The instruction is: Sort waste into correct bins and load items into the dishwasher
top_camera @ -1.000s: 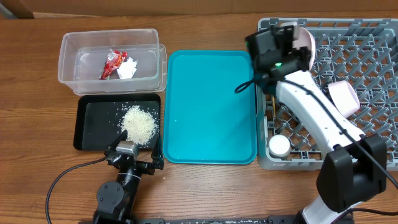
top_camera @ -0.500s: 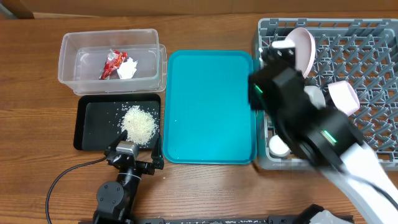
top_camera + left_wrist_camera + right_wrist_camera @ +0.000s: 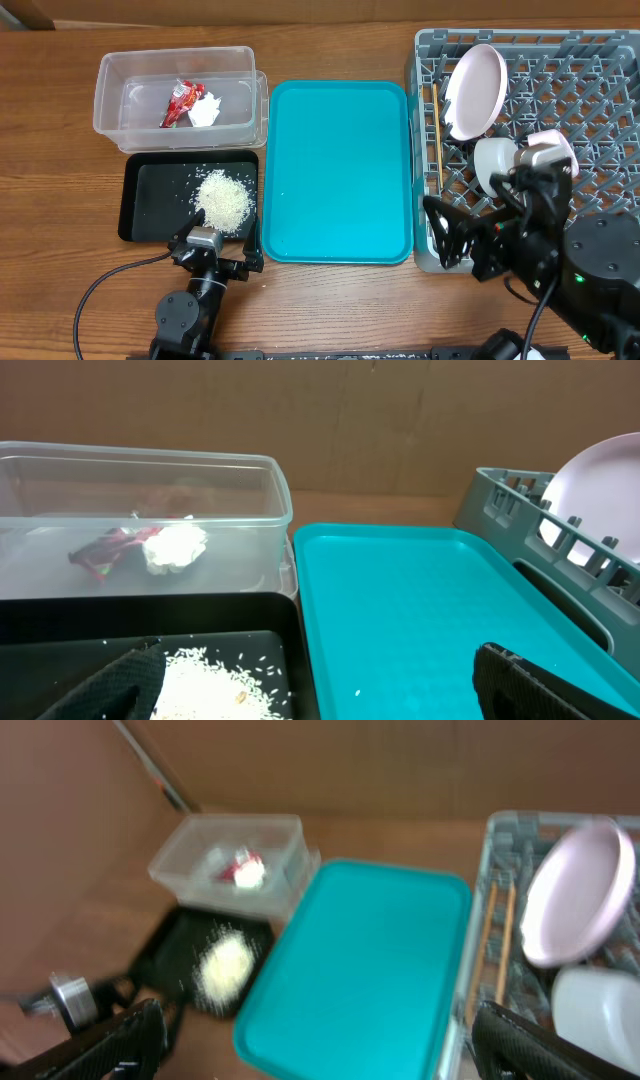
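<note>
**Right arm pulling back off the rack, plate left standing**

- The dish rack (image 3: 600,42) is filling the upper right of the overhead frame and is not shifting.
- A second ago the right arm was reaching over the rack's upper-left corner. Now it is moving high above the table at the lower right of the frame, by the rack's lower-left corner.
- The teal tray (image 3: 340,170) is lying mid-frame, same spot, with nothing big on it.
- The clear tub (image 3: 175,62) is sitting upper left. The black tray (image 3: 145,205) is lying just below it, touching the teal tray's edge. Neither is moving.
- The plate (image 3: 473,90) is standing on edge, tilted, in the rack's upper-left area. It is now fully showing, where the arm was covering it before.
- A white bowl (image 3: 495,162) is sitting just below the plate, with a second bowl (image 3: 552,148) to its right.
- The chopsticks (image 3: 436,135) are lying along the rack's left wall.
- The rice (image 3: 224,200) is heaped in the black tray, unchanged.
- The red wrapper (image 3: 180,103) and tissue (image 3: 206,112) are lying side by side in the tub, unchanged.
- The right gripper (image 3: 320,1055) is spread wide and carrying nothing.
- The left gripper (image 3: 320,685) is also spread wide and carrying nothing. It is parked at the black tray's lower edge, same as before.
</note>
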Motion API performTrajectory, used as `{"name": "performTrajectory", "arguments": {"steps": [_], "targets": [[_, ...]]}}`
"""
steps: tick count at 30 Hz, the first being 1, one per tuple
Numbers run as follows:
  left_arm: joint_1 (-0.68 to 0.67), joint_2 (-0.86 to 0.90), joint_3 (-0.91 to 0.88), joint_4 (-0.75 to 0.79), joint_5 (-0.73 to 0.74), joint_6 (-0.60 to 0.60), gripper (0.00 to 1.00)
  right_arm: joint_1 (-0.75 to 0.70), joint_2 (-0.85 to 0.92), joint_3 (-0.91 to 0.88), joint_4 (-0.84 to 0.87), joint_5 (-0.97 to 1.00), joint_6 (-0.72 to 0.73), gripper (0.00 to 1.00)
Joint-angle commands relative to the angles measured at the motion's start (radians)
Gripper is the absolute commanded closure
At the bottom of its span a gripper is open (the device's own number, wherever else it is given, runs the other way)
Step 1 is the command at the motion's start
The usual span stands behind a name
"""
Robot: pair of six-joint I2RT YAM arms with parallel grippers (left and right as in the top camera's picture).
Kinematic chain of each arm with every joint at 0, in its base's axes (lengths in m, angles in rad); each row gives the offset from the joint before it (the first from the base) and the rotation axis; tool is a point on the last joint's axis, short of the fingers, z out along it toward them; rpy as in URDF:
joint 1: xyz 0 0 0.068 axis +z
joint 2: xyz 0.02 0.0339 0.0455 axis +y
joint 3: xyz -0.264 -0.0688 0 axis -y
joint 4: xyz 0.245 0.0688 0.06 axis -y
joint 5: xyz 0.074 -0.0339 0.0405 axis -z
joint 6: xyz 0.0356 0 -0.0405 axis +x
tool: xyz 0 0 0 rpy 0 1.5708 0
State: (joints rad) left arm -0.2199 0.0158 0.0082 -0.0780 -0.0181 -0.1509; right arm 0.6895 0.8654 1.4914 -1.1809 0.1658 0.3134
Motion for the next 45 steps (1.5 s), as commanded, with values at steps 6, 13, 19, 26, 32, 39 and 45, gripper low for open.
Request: {"name": "performTrajectory", "arguments": {"steps": [6, 13, 19, 26, 32, 39, 45], "targets": [[0.005, -0.005, -0.003, 0.001, 0.011, -0.006, 0.00, 0.003, -0.003, 0.022, -0.084, 0.158, -0.056, 0.00], [0.005, -0.005, -0.003, 0.001, 0.011, -0.006, 0.00, -0.068, -0.027, 0.025, 0.006, 0.261, -0.192, 0.00], [0.005, -0.005, -0.003, 0.001, 0.011, -0.006, 0.00, -0.357, -0.115, -0.069, 0.144, 0.032, -0.329, 0.00], [0.005, -0.005, -0.003, 0.001, 0.011, -0.006, 0.00, -0.580, -0.381, -0.387, 0.313, -0.015, -0.328, 0.00], [0.005, -0.005, -0.003, 0.001, 0.011, -0.006, 0.00, -0.591, -0.631, -0.692, 0.404, -0.014, -0.328, 0.00], [0.005, -0.005, -0.003, 0.001, 0.011, -0.006, 0.00, -0.591, -0.805, -0.975, 0.520, -0.019, -0.313, 0.00], [0.005, -0.005, -0.003, 0.001, 0.011, -0.006, 0.00, -0.591, -0.863, -1.175, 0.678, -0.045, -0.302, 0.00]]}}
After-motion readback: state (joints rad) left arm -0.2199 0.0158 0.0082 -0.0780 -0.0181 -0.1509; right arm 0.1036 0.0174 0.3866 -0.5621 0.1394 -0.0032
